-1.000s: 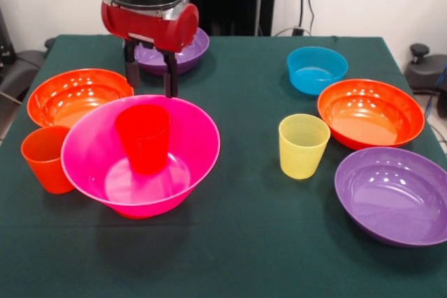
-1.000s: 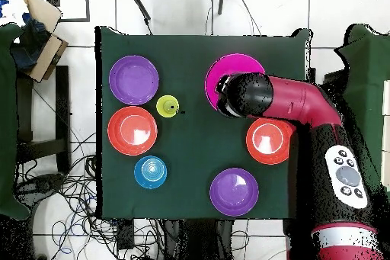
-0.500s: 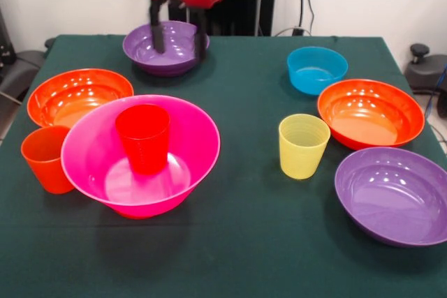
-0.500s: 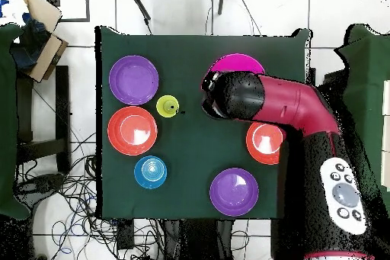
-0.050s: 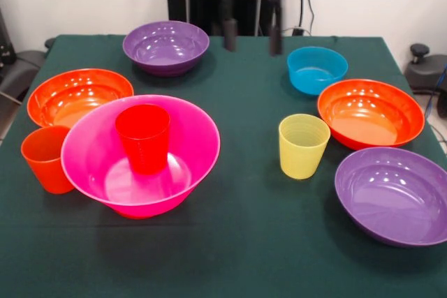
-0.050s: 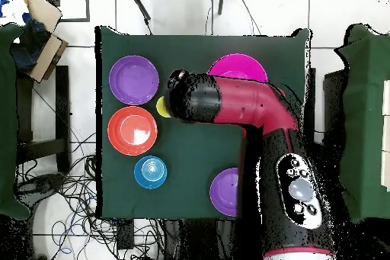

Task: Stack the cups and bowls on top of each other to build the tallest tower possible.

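The big pink bowl (image 5: 199, 127) stands at the front left with the red cup (image 5: 143, 137) upright inside it. Touching its left side is the orange cup (image 5: 43, 158). The yellow cup (image 5: 302, 146) stands alone right of centre. My gripper (image 5: 253, 38) hangs high over the table's near middle, open and empty, in front of the far purple bowl (image 5: 166, 47) and the small blue bowl (image 5: 316, 69). Wide orange bowls sit at the left (image 5: 77, 95) and the right (image 5: 370, 111). In the overhead view my arm (image 6: 228, 104) covers the gripper and part of the pink bowl (image 6: 244, 66).
A second purple bowl (image 5: 394, 193) lies at the front right corner. From above, a purple bowl (image 6: 134, 79), an orange bowl (image 6: 132, 130) and the blue bowl (image 6: 151, 171) line the left side. A cardboard box (image 6: 38, 24) sits off the table.
The gripper has risen from over the pink bowl and swung right towards the yellow cup. The red cup stays in the pink bowl.
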Robot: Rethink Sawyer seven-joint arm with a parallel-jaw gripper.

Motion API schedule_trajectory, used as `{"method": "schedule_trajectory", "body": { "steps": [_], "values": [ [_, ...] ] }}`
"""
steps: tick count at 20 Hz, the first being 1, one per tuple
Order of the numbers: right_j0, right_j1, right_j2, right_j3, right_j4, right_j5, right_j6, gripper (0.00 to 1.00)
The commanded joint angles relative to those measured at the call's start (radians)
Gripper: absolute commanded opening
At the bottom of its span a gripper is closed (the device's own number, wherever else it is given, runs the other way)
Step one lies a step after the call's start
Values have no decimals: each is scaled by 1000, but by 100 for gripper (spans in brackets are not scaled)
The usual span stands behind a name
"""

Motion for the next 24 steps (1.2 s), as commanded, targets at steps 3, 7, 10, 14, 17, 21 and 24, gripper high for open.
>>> {"method": "schedule_trajectory", "body": {
  "steps": [3,7,10,14,17,21,24],
  "values": [
    [152,179,-107,-57,38,-104,311,100],
    [187,237,-142,-133,64,-99,315,100],
    [196,266,-162,-171,68,-103,308,100],
    [206,294,-198,-221,48,-90,297,100],
    [215,300,-223,-240,40,-91,290,100],
    [234,315,-253,-270,45,-76,289,100],
    [225,326,-239,-279,65,-71,271,100]
  ]
}}
